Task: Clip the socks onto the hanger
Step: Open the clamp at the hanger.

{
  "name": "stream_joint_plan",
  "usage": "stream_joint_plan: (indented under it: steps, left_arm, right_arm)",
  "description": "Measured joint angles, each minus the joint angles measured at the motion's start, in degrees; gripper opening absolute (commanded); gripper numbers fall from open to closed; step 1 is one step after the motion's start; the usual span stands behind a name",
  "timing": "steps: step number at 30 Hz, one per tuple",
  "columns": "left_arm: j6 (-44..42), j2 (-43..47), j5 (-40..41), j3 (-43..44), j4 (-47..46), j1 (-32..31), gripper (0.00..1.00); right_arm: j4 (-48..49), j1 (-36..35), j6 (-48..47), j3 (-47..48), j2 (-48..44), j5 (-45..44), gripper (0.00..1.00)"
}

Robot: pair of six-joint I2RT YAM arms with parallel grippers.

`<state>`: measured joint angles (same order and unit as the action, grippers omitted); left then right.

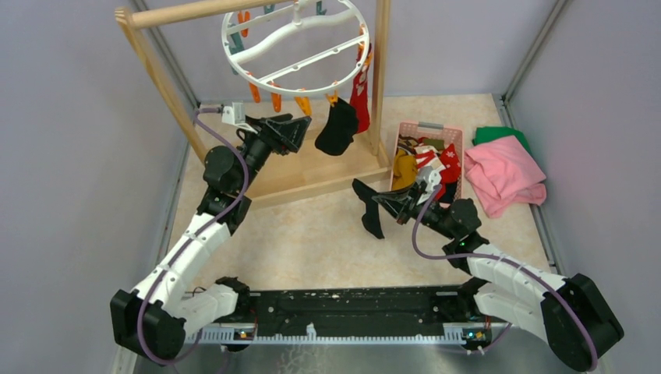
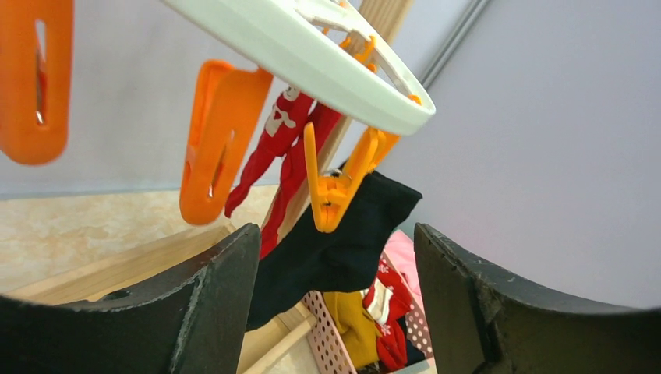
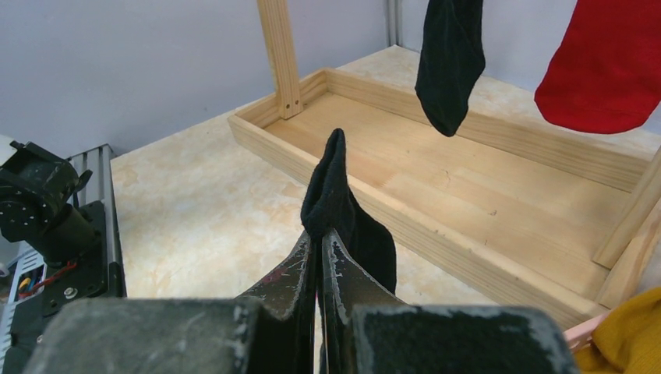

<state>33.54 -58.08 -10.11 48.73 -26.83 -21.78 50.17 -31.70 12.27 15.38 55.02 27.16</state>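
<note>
We see the wooden rack cut off at the top, its base on the worktop. Of the round white hanger only an arc shows in the left wrist view. The pink cloth covers most of the green cloth. In the pink basket the yellow and red-white socks are too tangled to count. Two hang clipped at the ring's near rim: a black sock and a red sock with white marks. A second black sock dangles above the worktop, the right pincer clamped shut on it. The left pincer stands open under the ring, holding nothing, with orange clips just above
</note>
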Motion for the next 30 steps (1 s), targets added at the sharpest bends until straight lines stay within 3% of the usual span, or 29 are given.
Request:
stream_joint_plan:
  steps: [7,30]
  left_arm:
    - [-1.55,-4.26,0.76,3.96,0.55,0.0,0.67]
    - [-8.0,-9.25,5.95,9.31,1.57,-2.82,0.6]
  right_arm:
    - [0.0,0.0,0.0,0.0,0.0,0.0,0.0]
    - [-0.02,0.0,0.0,0.02,0.22,-0.02,0.0]
